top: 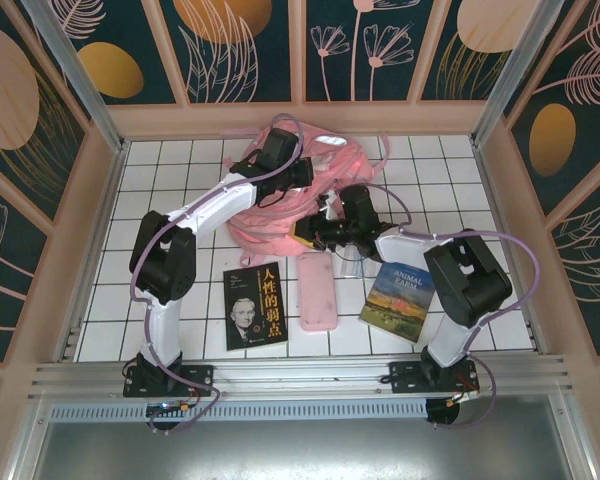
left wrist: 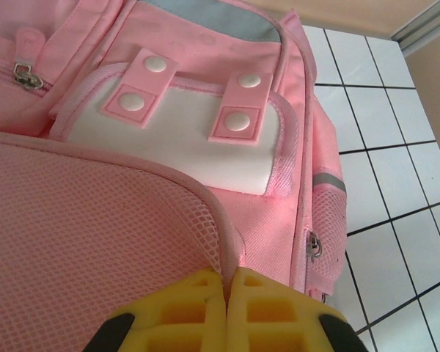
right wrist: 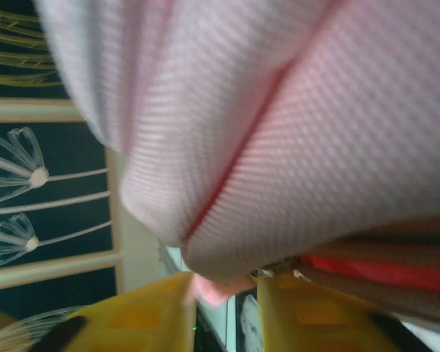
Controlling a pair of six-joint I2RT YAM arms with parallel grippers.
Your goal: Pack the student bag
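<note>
Across the top view, a white tiled table (top: 150,170) inside patterned walls. Toward 12 o'clock of its middle, the pink student bag (top: 265,225), slumped in a heap, straps trailing toward 2 o'clock. Reaching into it from 7 o'clock, the left arm (top: 185,235); from 4 o'clock, the right arm (top: 460,275). At 7 o'clock of the bag, flat on the tiles, a black book (top: 255,308) with a man's face on the cover; at 4 o'clock, a book with a landscape cover (top: 398,298), close by the right arm. Between the two books, at 6 o'clock of the bag, a flat pink pencil case (top: 318,292), apart from both. In the left wrist view, the left gripper (left wrist: 227,277) clenched tight, yellow fingers pressed together on the piped edge of the bag's mesh panel, with a white snap-tab pocket toward 12 o'clock. In the right wrist view, the right gripper (right wrist: 226,287) released, fingers standing apart, with a blurred fold of pink bag fabric hanging between them.
</note>
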